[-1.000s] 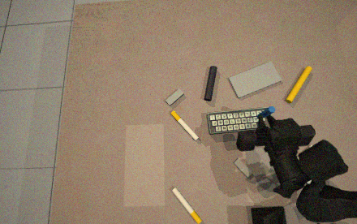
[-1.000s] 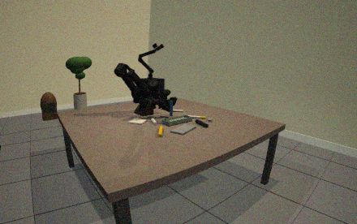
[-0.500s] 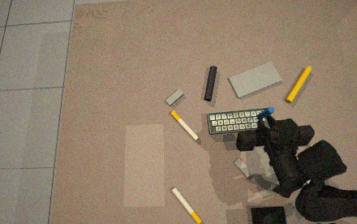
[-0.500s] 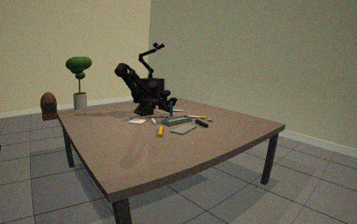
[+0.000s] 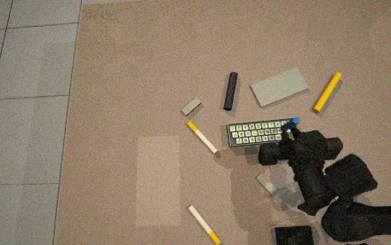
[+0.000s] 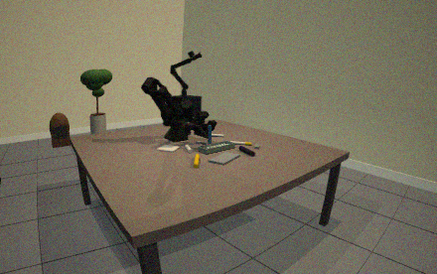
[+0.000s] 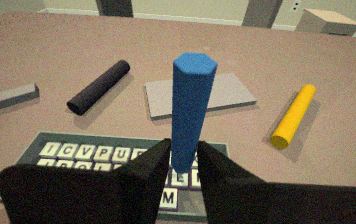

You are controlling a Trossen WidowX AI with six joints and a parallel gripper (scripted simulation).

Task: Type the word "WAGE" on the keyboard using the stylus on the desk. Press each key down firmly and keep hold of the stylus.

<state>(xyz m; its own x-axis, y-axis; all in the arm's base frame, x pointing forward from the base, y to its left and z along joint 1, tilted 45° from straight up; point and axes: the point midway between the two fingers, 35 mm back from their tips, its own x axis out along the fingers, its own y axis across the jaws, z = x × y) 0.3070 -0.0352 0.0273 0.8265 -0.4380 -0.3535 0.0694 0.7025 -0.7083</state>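
Observation:
My gripper point(image 5: 288, 130) point(image 7: 184, 145) is shut on the blue stylus point(image 5: 296, 121) point(image 6: 210, 133) point(image 7: 192, 100), which stands nearly upright between the fingertips. The green-grey keyboard point(image 5: 254, 133) point(image 6: 217, 148) point(image 7: 34, 148) lies under the gripper, with pale lettered keys in three rows. In the wrist view the stylus's visible lower end is at the top edge of the E key point(image 7: 180, 178), with the M key point(image 7: 169, 199) nearer the camera. Whether the tip touches or presses a key cannot be told. The fingers hide several keys, and W, A and G cannot be made out.
A grey slab point(image 5: 280, 87) point(image 7: 230, 92), a black cylinder point(image 5: 230, 90) point(image 7: 99, 87) and a yellow cylinder point(image 5: 327, 92) point(image 7: 294, 117) lie beyond the keyboard. A small grey block point(image 5: 191, 106) and two white-and-yellow sticks point(image 5: 203, 138) point(image 5: 203, 223) lie to the left in the top view.

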